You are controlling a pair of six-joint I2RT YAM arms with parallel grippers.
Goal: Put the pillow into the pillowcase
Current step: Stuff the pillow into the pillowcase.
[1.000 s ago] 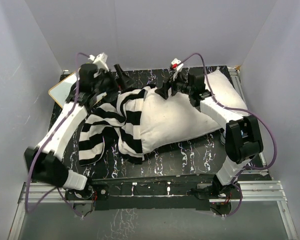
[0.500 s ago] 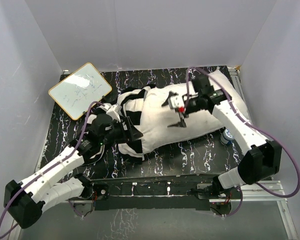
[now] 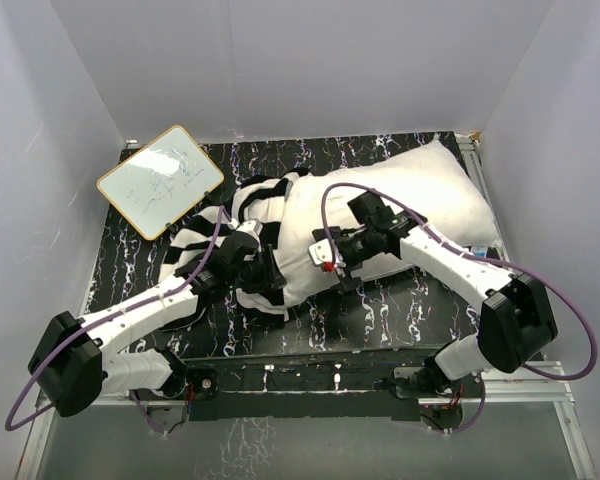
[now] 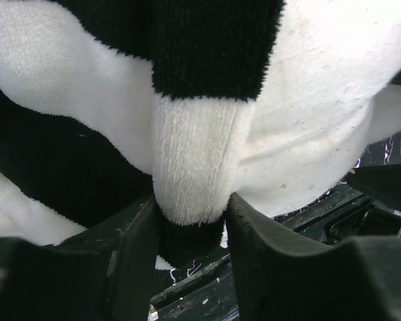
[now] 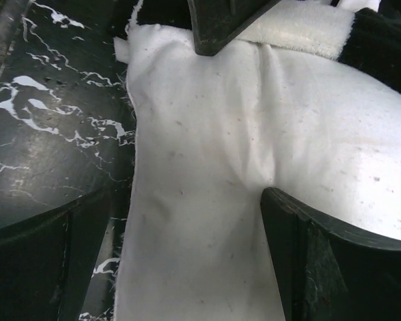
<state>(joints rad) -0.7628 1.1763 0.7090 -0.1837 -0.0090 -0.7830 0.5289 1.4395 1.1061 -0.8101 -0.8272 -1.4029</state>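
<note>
The white pillow (image 3: 410, 200) lies slantwise across the black marbled table (image 3: 380, 315), its left end inside the striped pillowcase (image 3: 202, 248). My left gripper (image 3: 266, 272) is at the pillowcase's near hem. In the left wrist view it (image 4: 190, 231) is shut on a fold of the pillowcase (image 4: 187, 167), with the pillow (image 4: 321, 134) bulging beside it. My right gripper (image 3: 326, 262) is at the pillow's near edge just right of the hem. It (image 5: 180, 207) stands open, one finger over the table and one pressed into the pillow (image 5: 207, 167). The striped hem (image 5: 381, 40) shows ahead.
A small whiteboard (image 3: 160, 180) lies at the back left corner. A small blue and white object (image 3: 477, 250) peeks out from under the pillow's right end. White walls close in the table on three sides.
My left arm swung from the back left to the near hem and closed on the cloth. My right gripper came from the pillow's far side to its near edge, opening wider.
</note>
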